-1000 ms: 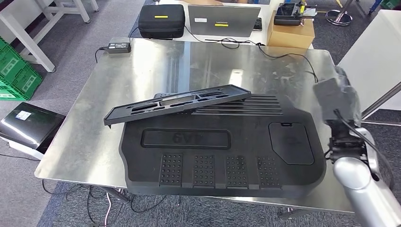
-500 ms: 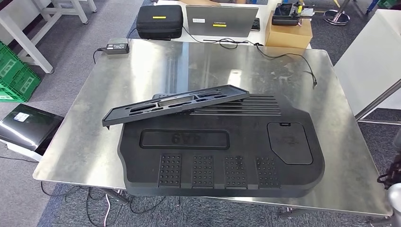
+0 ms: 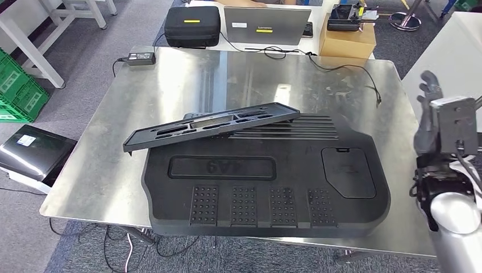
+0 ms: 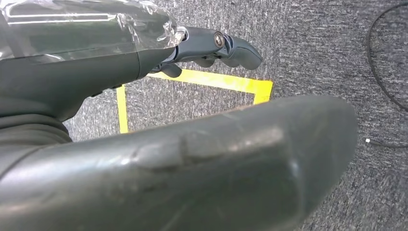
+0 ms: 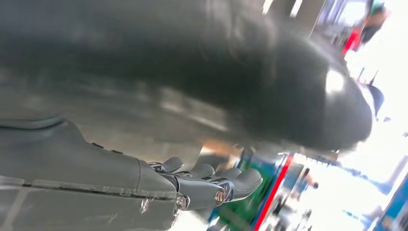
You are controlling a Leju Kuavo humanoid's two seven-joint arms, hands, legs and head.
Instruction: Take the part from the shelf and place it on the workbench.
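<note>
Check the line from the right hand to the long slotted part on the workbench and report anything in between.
Nothing visible stands between them. The right hand is raised off the workbench's right edge, holding nothing. The long slotted part lies tilted across the large black panel, toward the left; between the two are bare steel and the panel's flat top.

Large black ribbed part (image 3: 267, 187) flat on workbench (image 3: 170, 85); long black slotted panel (image 3: 210, 125) tilted across it

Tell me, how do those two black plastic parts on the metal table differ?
The long panel is narrow, thin and cut with slots; the big cover is broad and bulky, with ribs and studded pads. The long panel sits tilted, propped on the big cover's back edge, while the big cover lies flat on the table. Both are black.
</note>
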